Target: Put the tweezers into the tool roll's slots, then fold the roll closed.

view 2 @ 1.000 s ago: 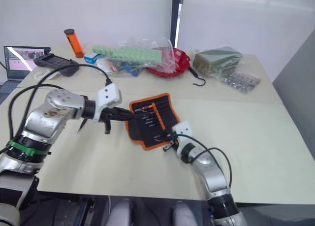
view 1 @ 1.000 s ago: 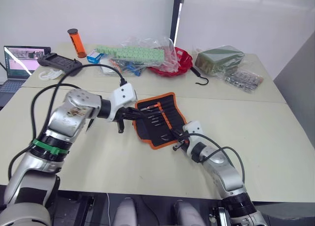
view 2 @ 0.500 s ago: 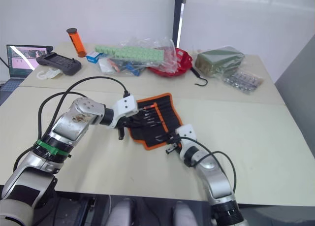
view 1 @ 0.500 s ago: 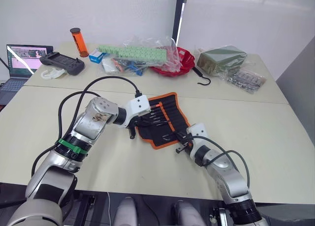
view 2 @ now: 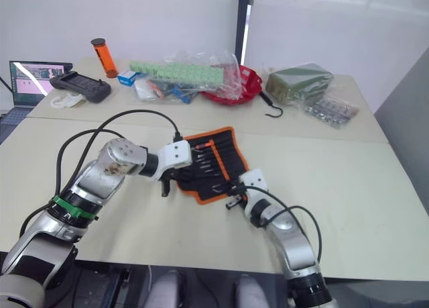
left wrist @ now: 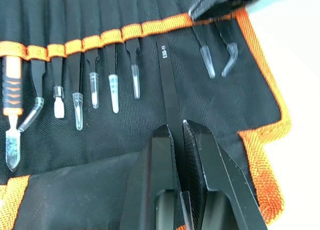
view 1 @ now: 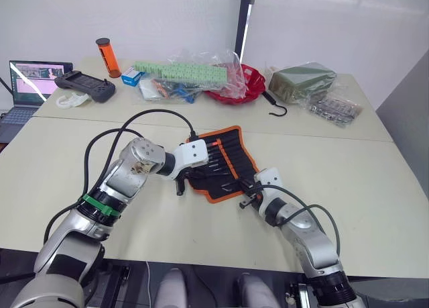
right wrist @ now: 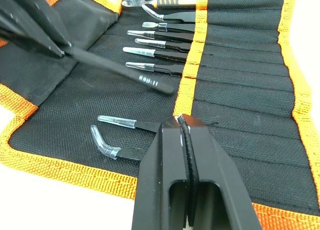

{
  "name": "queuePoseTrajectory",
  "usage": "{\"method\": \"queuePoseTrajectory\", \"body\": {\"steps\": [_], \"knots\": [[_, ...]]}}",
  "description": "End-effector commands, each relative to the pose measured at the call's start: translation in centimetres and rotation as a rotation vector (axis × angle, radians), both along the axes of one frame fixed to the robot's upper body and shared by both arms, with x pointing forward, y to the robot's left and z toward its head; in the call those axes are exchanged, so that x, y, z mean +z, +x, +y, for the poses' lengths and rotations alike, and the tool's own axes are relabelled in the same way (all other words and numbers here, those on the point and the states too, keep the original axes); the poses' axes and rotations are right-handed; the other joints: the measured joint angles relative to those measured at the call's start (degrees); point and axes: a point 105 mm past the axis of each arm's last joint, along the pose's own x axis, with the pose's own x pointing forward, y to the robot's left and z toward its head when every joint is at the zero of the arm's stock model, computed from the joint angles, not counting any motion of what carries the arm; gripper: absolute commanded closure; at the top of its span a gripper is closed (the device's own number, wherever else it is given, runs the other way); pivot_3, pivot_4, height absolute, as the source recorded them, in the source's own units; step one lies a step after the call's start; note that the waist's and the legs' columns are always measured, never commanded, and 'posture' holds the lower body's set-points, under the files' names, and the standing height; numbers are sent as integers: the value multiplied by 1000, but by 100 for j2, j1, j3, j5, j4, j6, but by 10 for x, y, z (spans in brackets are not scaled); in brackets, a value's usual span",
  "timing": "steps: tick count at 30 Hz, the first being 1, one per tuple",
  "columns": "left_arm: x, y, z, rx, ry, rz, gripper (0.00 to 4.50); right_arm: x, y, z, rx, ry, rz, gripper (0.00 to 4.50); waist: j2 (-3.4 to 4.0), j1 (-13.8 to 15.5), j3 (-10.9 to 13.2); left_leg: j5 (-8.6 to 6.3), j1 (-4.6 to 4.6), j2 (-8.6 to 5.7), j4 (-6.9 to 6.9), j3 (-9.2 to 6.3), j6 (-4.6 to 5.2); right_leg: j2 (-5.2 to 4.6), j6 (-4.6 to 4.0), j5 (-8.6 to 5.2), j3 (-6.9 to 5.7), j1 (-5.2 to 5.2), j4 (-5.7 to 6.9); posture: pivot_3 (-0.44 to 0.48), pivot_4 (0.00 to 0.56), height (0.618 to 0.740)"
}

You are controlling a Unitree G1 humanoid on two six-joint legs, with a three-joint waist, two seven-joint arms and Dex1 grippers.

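- Far on my left I see a laptop (view 1: 30, 80) at the table's (view 1: 375, 180) edge, with a black controller (view 1: 84, 86) just beside it and an orange tube (view 1: 105, 57) standing upright behind.
- My left gripper (left wrist: 178, 135) sits over the near-left part of the tool roll (view 1: 221, 162) — its two black fingers (left wrist: 155, 175) are pinched tight on one pair of tweezers (left wrist: 169, 92).
- That pair is slim and black, with small white letters near its far end. Its far end lies right at the orange band, at the mouth of one of the slots (left wrist: 165, 27).
- The roll lies open and flat in the middle of the table, with its bright orange edge all around.
- More tweezers with clear tip caps sit in pockets on both sides of the held pair, and a tool with an orange handle (left wrist: 11, 87) is in a pocket at one end of the row.
- My right gripper (right wrist: 182, 122) rests at the roll's near-right edge, over the black cloth. Its fingers are pressed together with nothing between them.
- Behind the roll I see a clear bag of mixed things (view 1: 194, 76) and a red bowl (view 1: 247, 86).
- Farther right are a black hook (view 1: 273, 107) and a dark green packet (view 1: 300, 80).
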Motion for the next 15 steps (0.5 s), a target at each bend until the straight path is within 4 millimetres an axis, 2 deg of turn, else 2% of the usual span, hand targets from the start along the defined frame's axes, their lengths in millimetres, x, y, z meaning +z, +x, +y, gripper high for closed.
{"method": "queuePoseTrajectory", "body": {"steps": [1, 9, 15], "knots": [[7, 3, -2, -12, 5, -49, 4469, -22, 0, -21, -85, -50, 84, 4500, 0, 0, 0, 0, 0, 0, 0, 0, 0, 0, 0, 0, 0, 0, 0, 0, 150, 737], [7, 9, -3, 3, 1, -66, 4469, -22, 0, -21, -86, -49, 84, 4500, 0, 1, 0, 0, 0, 0, 1, -1, 0, 0, 0, 0, -1, 1, 1, 0, 150, 737], [6, 14, -15, 3, -40, -83, 4469, -21, 1, -21, -90, -48, 81, 4500, 0, 4, 0, 0, 0, 0, 4, -1, 0, 0, 1, 1, -1, 2, 2, 0, 150, 737]]}}
